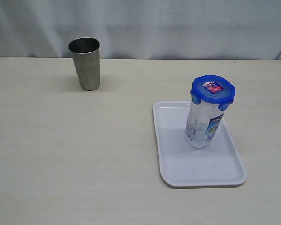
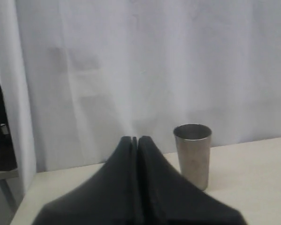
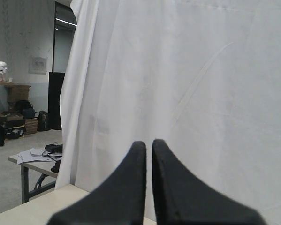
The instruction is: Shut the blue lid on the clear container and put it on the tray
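Observation:
The clear container (image 1: 201,125) stands upright on the white tray (image 1: 178,164) at the right of the exterior view, a barcode label low on its side. The blue lid (image 1: 213,89) sits on top of it with its clip tabs folded down and a sticker facing up. Neither arm shows in the exterior view. In the left wrist view my left gripper (image 2: 134,138) is shut with nothing between its black fingers, pointing towards the curtain. My right gripper (image 3: 148,143) is shut too, a thin slit between its fingers and nothing held.
A grey steel tumbler (image 1: 86,63) stands upright at the back left of the table; it is the tumbler (image 2: 193,154) just beyond the left fingers. A white curtain (image 1: 178,23) hangs behind the table. A room with desks (image 3: 34,157) shows past the curtain's edge.

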`<control>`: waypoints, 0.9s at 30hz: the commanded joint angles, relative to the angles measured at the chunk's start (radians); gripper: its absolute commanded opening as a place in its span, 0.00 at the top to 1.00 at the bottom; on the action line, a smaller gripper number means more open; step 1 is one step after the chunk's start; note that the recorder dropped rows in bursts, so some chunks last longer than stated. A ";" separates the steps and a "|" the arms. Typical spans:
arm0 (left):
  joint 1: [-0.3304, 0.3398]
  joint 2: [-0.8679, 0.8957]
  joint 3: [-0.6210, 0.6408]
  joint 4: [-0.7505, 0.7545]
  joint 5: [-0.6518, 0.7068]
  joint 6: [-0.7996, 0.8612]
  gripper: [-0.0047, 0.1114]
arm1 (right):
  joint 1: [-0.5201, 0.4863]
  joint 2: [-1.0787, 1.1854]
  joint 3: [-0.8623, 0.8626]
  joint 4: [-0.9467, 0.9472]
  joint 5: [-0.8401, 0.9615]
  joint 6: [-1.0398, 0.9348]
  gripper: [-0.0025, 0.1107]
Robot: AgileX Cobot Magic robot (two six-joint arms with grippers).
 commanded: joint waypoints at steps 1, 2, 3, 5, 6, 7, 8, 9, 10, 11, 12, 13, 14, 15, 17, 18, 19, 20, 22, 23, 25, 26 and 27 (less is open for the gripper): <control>0.087 -0.110 0.003 -0.019 0.117 -0.032 0.96 | -0.004 -0.003 0.005 0.001 -0.004 -0.001 0.94; 0.111 -0.157 0.003 -0.019 0.159 -0.032 0.96 | -0.004 -0.003 0.005 0.001 -0.004 -0.001 0.94; 0.123 -0.184 0.003 -0.016 0.177 -0.032 0.96 | -0.004 -0.003 0.005 0.001 -0.004 -0.001 0.94; 0.162 -0.251 0.003 -0.013 0.187 -0.032 0.96 | -0.004 -0.003 0.005 0.001 -0.004 -0.001 0.94; 0.164 -0.251 0.003 -0.013 0.187 -0.032 0.96 | -0.004 -0.003 0.005 0.001 -0.004 -0.001 0.94; 0.167 -0.251 0.003 -0.013 0.187 -0.032 0.96 | -0.004 -0.003 0.005 0.001 -0.004 -0.001 0.94; 0.167 -0.251 0.003 -0.015 0.187 -0.032 0.96 | -0.004 -0.003 0.005 0.001 -0.004 -0.001 0.94; 0.167 -0.251 0.009 -0.015 0.187 -0.032 0.96 | -0.004 -0.003 0.005 0.001 -0.004 -0.001 0.94; 0.167 -0.251 0.027 -0.015 0.180 -0.032 0.96 | -0.004 -0.003 0.005 0.001 -0.004 -0.001 0.94; 0.167 -0.251 0.048 -0.015 0.164 -0.032 0.96 | -0.004 -0.003 0.005 0.001 -0.004 -0.001 0.94; 0.167 -0.251 0.087 -0.015 0.127 -0.044 0.96 | -0.004 -0.003 0.005 0.001 -0.004 -0.001 0.94; 0.167 -0.251 0.121 -0.013 0.103 -0.063 0.96 | -0.004 -0.003 0.005 0.001 -0.004 -0.001 0.94; 0.167 -0.251 0.170 -0.013 0.061 -0.091 0.96 | -0.004 -0.003 0.005 0.001 -0.004 -0.001 0.94; 0.167 -0.251 0.191 -0.013 0.045 -0.103 0.96 | -0.004 -0.003 0.005 0.001 -0.004 -0.001 0.94; 0.167 -0.251 0.232 -0.013 0.007 -0.117 0.96 | -0.004 -0.003 0.005 0.001 -0.004 -0.001 0.94; 0.167 -0.251 0.246 -0.013 -0.010 -0.119 0.96 | -0.004 -0.003 0.005 0.001 -0.004 -0.001 0.94; 0.167 -0.251 0.265 -0.013 -0.024 -0.119 0.96 | -0.004 -0.003 0.005 0.001 -0.004 -0.001 0.94; 0.167 -0.251 0.276 -0.013 -0.035 -0.119 0.96 | -0.004 -0.003 0.005 0.001 -0.004 -0.001 0.94; 0.167 -0.251 0.305 -0.009 -0.057 -0.119 0.96 | -0.004 -0.003 0.005 0.001 -0.004 -0.001 0.94; 0.167 -0.251 0.306 0.000 -0.073 -0.119 0.96 | -0.004 -0.003 0.005 0.001 -0.004 -0.001 0.94; 0.167 -0.251 0.306 0.000 -0.037 -0.119 0.96 | -0.004 -0.003 0.005 0.001 -0.004 -0.001 0.94; 0.167 -0.251 0.306 0.000 -0.027 -0.119 0.96 | -0.004 -0.003 0.005 0.001 -0.004 -0.001 0.94; 0.167 -0.251 0.306 0.000 -0.005 -0.119 0.96 | -0.004 -0.003 0.005 0.001 -0.004 -0.001 0.94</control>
